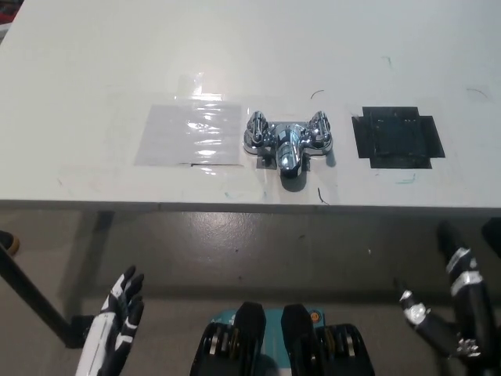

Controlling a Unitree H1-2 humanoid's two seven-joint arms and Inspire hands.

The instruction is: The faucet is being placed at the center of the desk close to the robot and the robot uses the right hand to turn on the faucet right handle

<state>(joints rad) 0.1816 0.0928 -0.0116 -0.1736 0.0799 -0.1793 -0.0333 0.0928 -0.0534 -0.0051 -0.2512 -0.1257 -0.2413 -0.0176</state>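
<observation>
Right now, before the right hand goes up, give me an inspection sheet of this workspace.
Surface: white desk, faint pen marks in places.
Job's things: chrome faucet about mid-desk near the front edge, spout toward the robot; its right handle untouched.
Clutter: glossy clear patch left of the faucet; dark square patch right of it; both lie flat.
Hands: left hand white, open, below the desk's front edge; right hand black, also below the edge, not at the handle, open or shut unclear.
Cables: nothing seen.
Surroundings: grey floor; dark bar at lower left.
</observation>
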